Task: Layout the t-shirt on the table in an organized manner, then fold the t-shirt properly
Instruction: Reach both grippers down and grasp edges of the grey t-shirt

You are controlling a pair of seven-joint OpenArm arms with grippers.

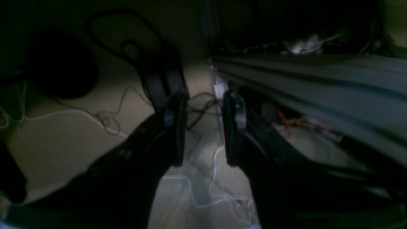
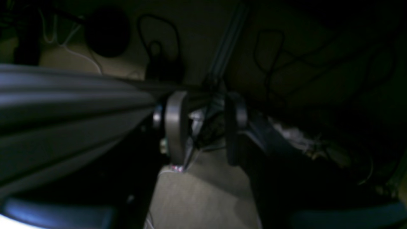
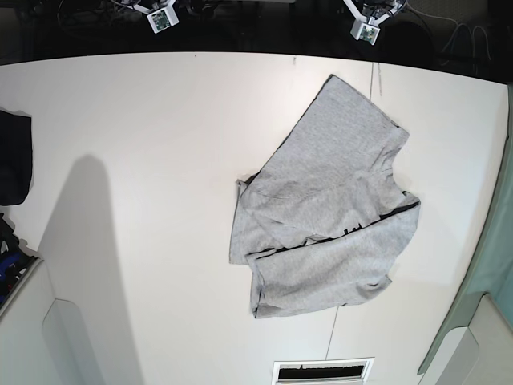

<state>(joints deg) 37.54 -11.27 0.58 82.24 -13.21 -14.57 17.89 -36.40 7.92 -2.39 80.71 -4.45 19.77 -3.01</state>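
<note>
A: What can't you see well?

B: The shirt (image 3: 325, 216) is folded over itself, so the black letters are almost all hidden. Only a tiny bit peeks out at a fold.

A: And the arms?

B: From above they are cut off at the top edge. Only two small ends show.

A: The wrist pictures?

B: Very dark and blurry. The left pincer (image 1: 203, 133) and right pincer (image 2: 205, 127) are just black shapes. Stuff behind them is too dim to name.

A: The dark cloth (image 3: 14, 156)?

B: The left edge cuts it off.
</note>
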